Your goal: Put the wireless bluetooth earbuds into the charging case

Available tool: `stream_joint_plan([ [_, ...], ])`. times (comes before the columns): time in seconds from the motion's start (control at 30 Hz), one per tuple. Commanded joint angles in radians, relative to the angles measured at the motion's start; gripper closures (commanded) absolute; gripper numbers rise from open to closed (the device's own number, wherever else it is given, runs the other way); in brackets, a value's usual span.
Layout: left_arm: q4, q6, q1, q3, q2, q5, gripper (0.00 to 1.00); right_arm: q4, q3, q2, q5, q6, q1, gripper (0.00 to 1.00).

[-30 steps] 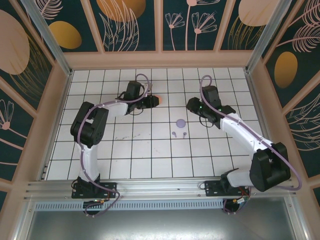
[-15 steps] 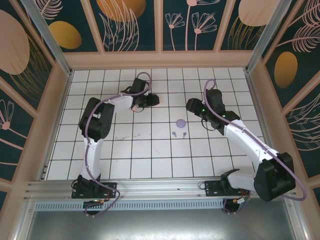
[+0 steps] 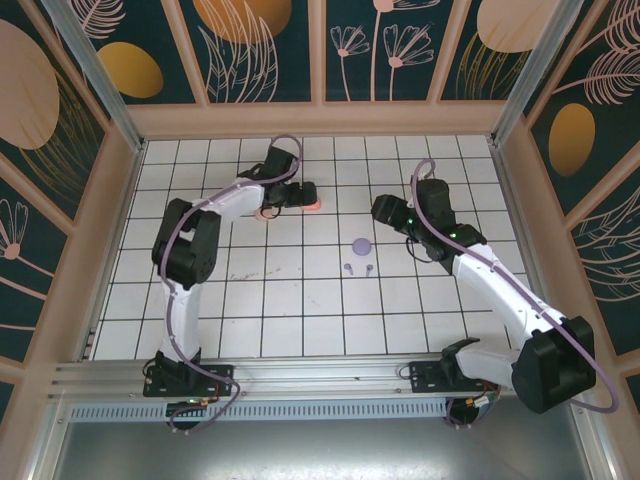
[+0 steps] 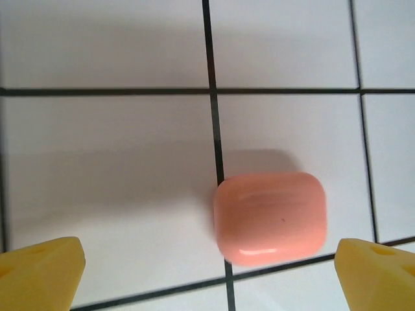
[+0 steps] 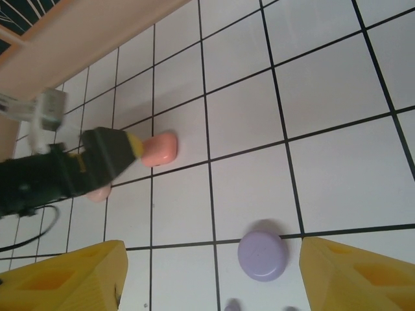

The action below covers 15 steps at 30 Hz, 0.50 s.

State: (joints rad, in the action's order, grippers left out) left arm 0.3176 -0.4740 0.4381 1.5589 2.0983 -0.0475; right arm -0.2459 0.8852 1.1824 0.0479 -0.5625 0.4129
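1. The white tiled counter with black grid lines [image 3: 300, 300] carries all the task's things around its middle and far part.
2. The left arm [image 3: 215, 215] reaches to the far middle. Its jaws stand wide apart, with the yellow fingertips [image 4: 39, 272] on either side of a case and touching nothing. The right arm [image 3: 480, 270] hangs with its jaws less wide apart and empty, near a lilac case.
3. The coral-red rounded plastic charging case [image 4: 271, 217] lies across a grid line, and its lid looks closed.
4. The lilac round plastic case [image 5: 262, 256] also looks closed. A pale pink rounded item [image 3: 265, 212] sits by the left arm, too hidden to identify.
5. Two tiny purple stemmed earbuds [image 3: 348, 268] lie loose on the counter just nearer than the lilac case. I cannot make out any other buds.
6. My judgement is that the task is at an early stage. No bud is visibly seated, and the cases seem to need opening first.
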Motion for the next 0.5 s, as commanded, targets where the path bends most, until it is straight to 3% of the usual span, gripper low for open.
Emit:
stream_joint_plan([
  [0.0, -0.056, 0.034, -0.001, -0.039, -0.183, 0.07, 0.01, -0.05, 0.029, 0.0, -0.033, 0.056, -0.002, 0.28],
  [0.47, -0.349, 0.135, -0.001, -0.287, -0.583, 0.195, 0.01, -0.093, 0.037, 0.184, -0.023, 0.123, 0.005, 0.28],
])
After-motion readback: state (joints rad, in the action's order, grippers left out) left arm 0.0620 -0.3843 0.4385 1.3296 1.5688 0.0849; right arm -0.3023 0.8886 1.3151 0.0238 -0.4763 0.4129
